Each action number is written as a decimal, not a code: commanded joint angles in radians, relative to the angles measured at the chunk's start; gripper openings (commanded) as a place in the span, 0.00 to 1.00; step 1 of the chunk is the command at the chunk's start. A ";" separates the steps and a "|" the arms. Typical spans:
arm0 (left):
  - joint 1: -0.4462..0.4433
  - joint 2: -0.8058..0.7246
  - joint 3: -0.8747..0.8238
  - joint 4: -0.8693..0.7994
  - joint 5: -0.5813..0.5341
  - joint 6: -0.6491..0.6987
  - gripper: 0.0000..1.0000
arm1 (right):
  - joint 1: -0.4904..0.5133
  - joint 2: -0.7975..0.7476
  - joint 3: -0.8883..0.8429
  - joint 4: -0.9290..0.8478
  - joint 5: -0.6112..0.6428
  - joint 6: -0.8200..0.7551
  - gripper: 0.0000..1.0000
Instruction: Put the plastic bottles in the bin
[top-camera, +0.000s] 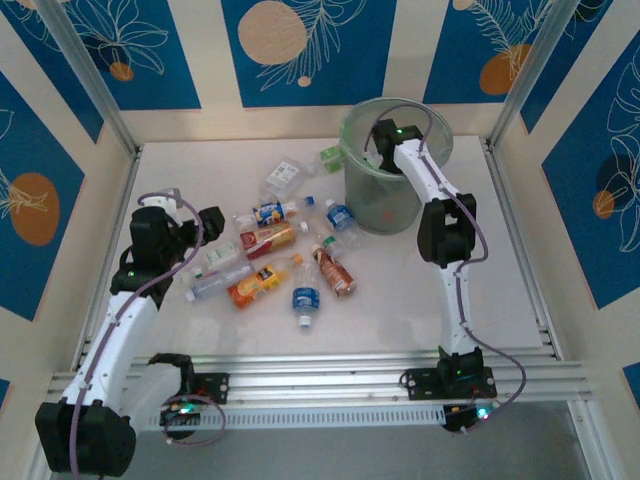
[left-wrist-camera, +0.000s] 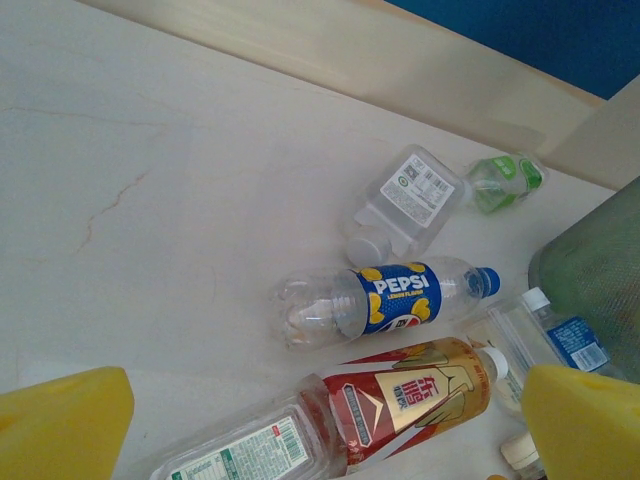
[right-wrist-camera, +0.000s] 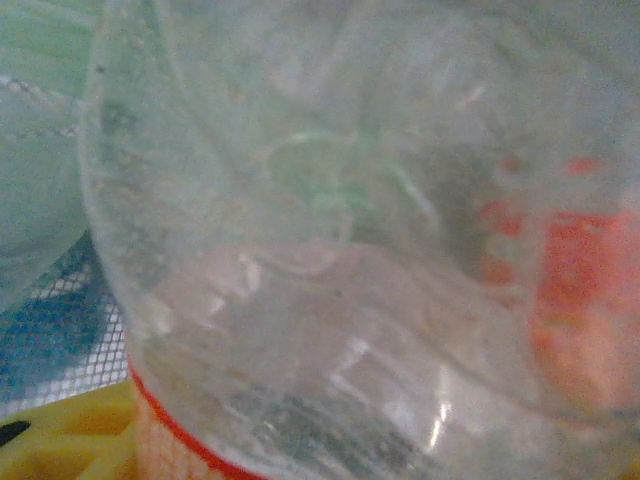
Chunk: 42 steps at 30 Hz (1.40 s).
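Note:
Several plastic bottles lie scattered mid-table left of the bin (top-camera: 385, 205), among them a blue-label Pepsi bottle (top-camera: 272, 212) (left-wrist-camera: 400, 298) and a red-and-gold one (top-camera: 268, 238) (left-wrist-camera: 400, 400). My left gripper (top-camera: 205, 225) (left-wrist-camera: 320, 430) hangs open above the left end of the pile, its yellow fingers (left-wrist-camera: 60, 425) spread wide on either side of the red-and-gold bottle, touching nothing. My right gripper (top-camera: 381, 148) reaches down inside the bin. A clear bottle with a red label (right-wrist-camera: 350, 250) sits blurred right against its camera, hiding the jaws apart from a yellow pad (right-wrist-camera: 60, 440).
A flat clear bottle (top-camera: 283, 175) (left-wrist-camera: 410, 195) and a green-label one (top-camera: 330, 155) (left-wrist-camera: 500, 180) lie near the back wall. Orange (top-camera: 258, 283), blue-label (top-camera: 306, 297) and red-brown (top-camera: 335, 272) bottles lie nearer me. Walls close in the table at left, back and right.

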 joint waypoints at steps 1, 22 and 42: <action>-0.007 -0.003 0.017 -0.002 -0.011 0.016 1.00 | 0.012 -0.087 -0.042 -0.028 -0.015 0.030 0.60; -0.007 -0.015 0.011 0.001 -0.010 0.013 1.00 | 0.045 -0.231 -0.316 0.087 -0.011 0.123 0.66; -0.007 -0.022 0.017 -0.002 -0.019 0.004 0.99 | 0.037 -0.246 -0.197 0.031 0.057 0.146 0.75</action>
